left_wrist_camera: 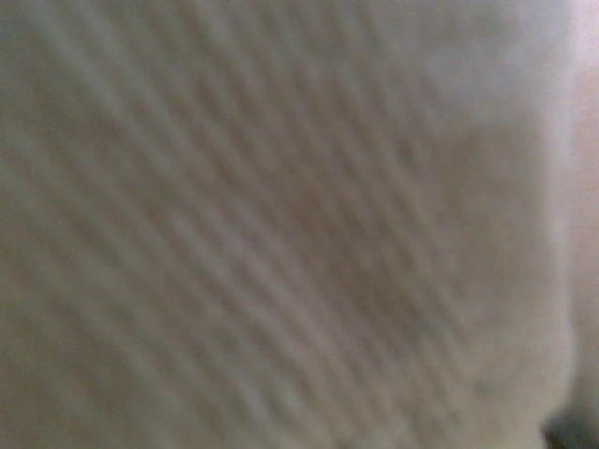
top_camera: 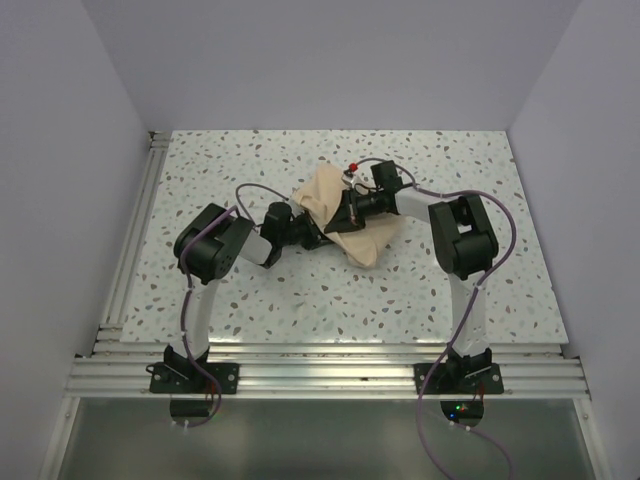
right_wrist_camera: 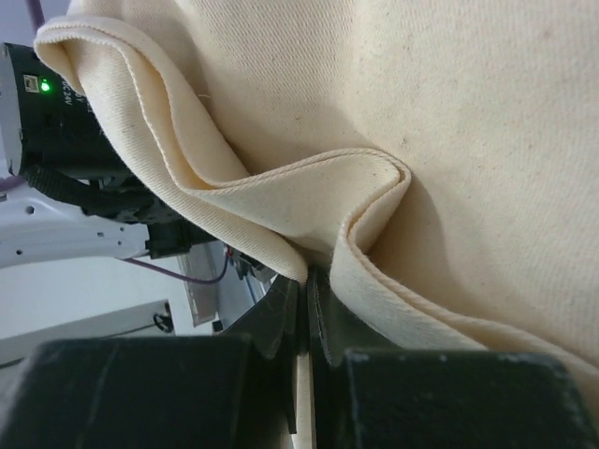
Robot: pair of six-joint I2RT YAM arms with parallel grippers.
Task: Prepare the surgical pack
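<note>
Surgical pack (right_wrist_camera: 449,122) cloth was what your right gripper (right_wrist_camera: 307,304) had hold of. Its fingers (right_wrist_camera: 276,323) were pressed together on a hemmed fold of the tan wrap. From the tips that fold ran up and to the left, and the rest of the sheet spread above and to the right of it.

Your left gripper (top_camera: 312,236) was closed too. Its fingers were out of sight, since blurred weave filled its wrist view, so I could not tell whether cloth was between them.

From above, the pack (top_camera: 368,245) lay bunched on the speckled table (top_camera: 480,290), directly between the two grippers. The right one reached in over the pack's middle and the left one met the pack's left edge. I judged the bundle's long axis to run from far-left to near-right. The right arm therefore had the better purchase for drawing a flap across.
</note>
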